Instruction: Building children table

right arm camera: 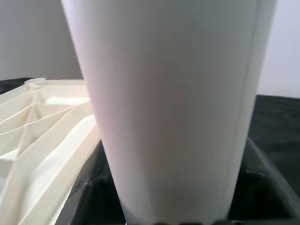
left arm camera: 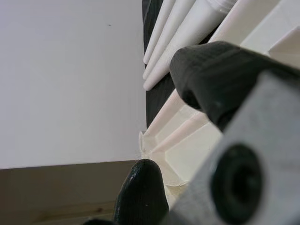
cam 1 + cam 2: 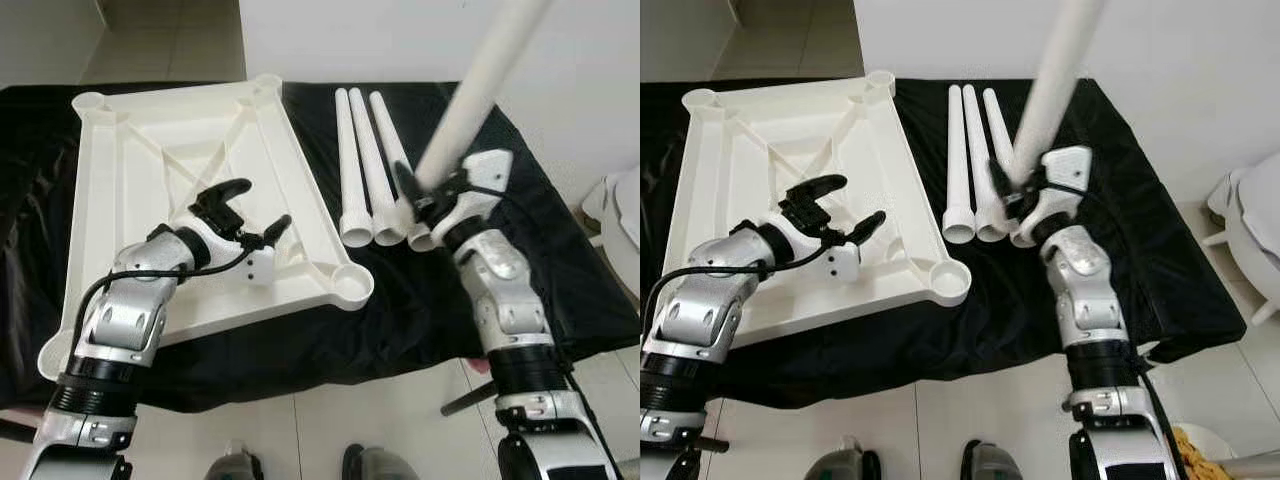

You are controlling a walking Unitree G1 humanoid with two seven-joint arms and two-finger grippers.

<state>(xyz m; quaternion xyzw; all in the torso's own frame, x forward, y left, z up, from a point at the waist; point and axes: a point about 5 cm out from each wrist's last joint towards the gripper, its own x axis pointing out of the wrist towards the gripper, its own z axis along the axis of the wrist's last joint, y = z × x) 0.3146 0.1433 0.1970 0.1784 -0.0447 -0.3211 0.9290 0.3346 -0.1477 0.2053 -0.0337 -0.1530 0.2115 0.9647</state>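
A white plastic tabletop [image 3: 130,150] lies upside down on the black cloth, ribs up, with a round socket [image 3: 352,285] at its near right corner. Three white table legs [image 3: 365,165] lie side by side on the cloth to its right. My right gripper [image 3: 428,195] is shut on another leg [image 3: 480,80], which it holds tilted up and away above the near ends of the lying legs; the same leg [image 1: 168,108] shows close up in the right wrist view. My left gripper [image 3: 258,208] stands open over the tabletop's near right part, nothing between its fingers [image 2: 140,192].
The black cloth [image 3: 560,260] covers a low surface that ends near my feet, with tiled floor [image 3: 300,430] below. A white fixture [image 3: 620,220] stands at the right edge. A white wall rises behind the legs.
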